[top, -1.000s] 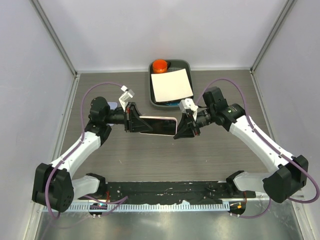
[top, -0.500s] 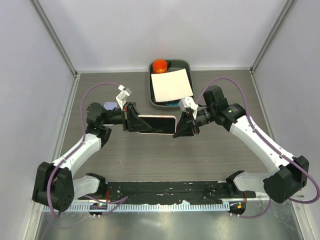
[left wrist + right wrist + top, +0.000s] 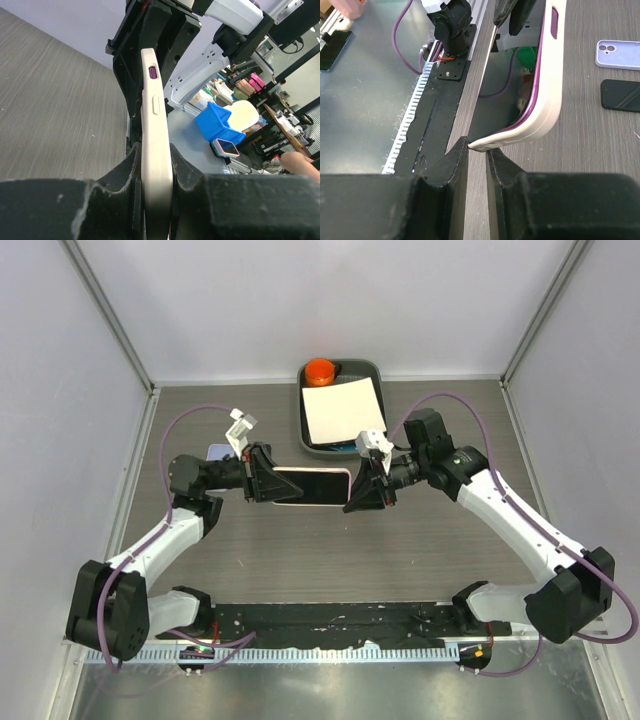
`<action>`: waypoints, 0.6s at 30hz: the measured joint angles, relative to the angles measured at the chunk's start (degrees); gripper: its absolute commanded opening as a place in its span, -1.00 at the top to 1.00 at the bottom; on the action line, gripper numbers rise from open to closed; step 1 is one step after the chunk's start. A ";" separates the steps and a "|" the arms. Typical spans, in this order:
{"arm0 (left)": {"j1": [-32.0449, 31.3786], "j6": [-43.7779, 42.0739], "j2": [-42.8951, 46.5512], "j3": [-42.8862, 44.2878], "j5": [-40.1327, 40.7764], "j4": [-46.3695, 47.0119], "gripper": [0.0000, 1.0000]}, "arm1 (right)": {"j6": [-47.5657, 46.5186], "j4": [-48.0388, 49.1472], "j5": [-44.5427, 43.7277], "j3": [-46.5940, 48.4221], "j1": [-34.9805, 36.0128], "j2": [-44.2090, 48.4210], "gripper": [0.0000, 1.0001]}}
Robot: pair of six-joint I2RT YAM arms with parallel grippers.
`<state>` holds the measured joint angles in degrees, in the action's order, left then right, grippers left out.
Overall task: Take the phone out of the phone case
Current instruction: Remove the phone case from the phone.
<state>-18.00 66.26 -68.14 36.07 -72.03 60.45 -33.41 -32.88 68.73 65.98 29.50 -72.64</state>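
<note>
A phone (image 3: 312,487) in a cream-white case is held in the air over the middle of the table, between both arms. My left gripper (image 3: 268,481) is shut on the left end of the case. In the left wrist view the case edge (image 3: 154,125) runs up from between the jaws (image 3: 156,200). My right gripper (image 3: 358,494) is shut on the right end. In the right wrist view its jaws (image 3: 477,148) pinch the case's corner lip. There the cream case (image 3: 549,100) curves away, and a purple phone edge and dark screen (image 3: 505,90) show inside it.
A dark tray (image 3: 372,367) at the back middle holds a white sheet and an orange object (image 3: 320,371). A lilac phone case (image 3: 618,54) and a black one (image 3: 620,94) lie on the table to the left; the lilac one also shows in the top view (image 3: 219,452).
The phone and both grippers have hardly moved. The left arm's elbow has pulled further left. Both grips are unchanged.
</note>
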 measured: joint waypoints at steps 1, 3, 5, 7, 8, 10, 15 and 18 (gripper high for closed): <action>0.04 0.33 -0.04 -0.09 0.02 0.24 1.00 | 0.57 0.37 0.02 -0.11 0.00 -0.11 0.68; 0.17 0.94 -0.04 -0.28 0.20 0.68 1.00 | 1.60 1.46 0.02 -0.46 0.00 -0.13 0.68; 0.28 1.40 -0.07 -0.44 0.35 1.33 1.00 | 2.60 2.38 0.00 -0.79 -0.04 -0.13 0.68; 0.39 1.97 -0.07 -0.59 0.48 2.03 1.00 | 3.65 3.50 -0.02 -1.11 -0.09 -0.13 0.68; 0.48 2.25 -0.07 -0.66 0.59 2.38 1.00 | 4.17 4.17 -0.04 -1.27 -0.11 -0.15 0.68; 0.59 2.45 -0.07 -0.70 0.70 2.97 1.00 | 5.11 5.05 -0.11 -1.38 -0.13 -0.15 0.68; 0.79 2.89 -0.07 -0.76 1.49 3.69 1.00 | 7.23 8.02 -0.31 -2.12 -0.70 -0.22 0.67; 0.92 3.30 -0.07 -0.90 2.01 4.11 1.00 | 8.66 9.62 -0.15 -2.40 -1.16 -0.39 0.68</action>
<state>-17.08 69.56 -68.20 35.18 -70.02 64.55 -24.75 -23.27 68.58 63.57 28.34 -73.03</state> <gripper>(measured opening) 0.209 0.228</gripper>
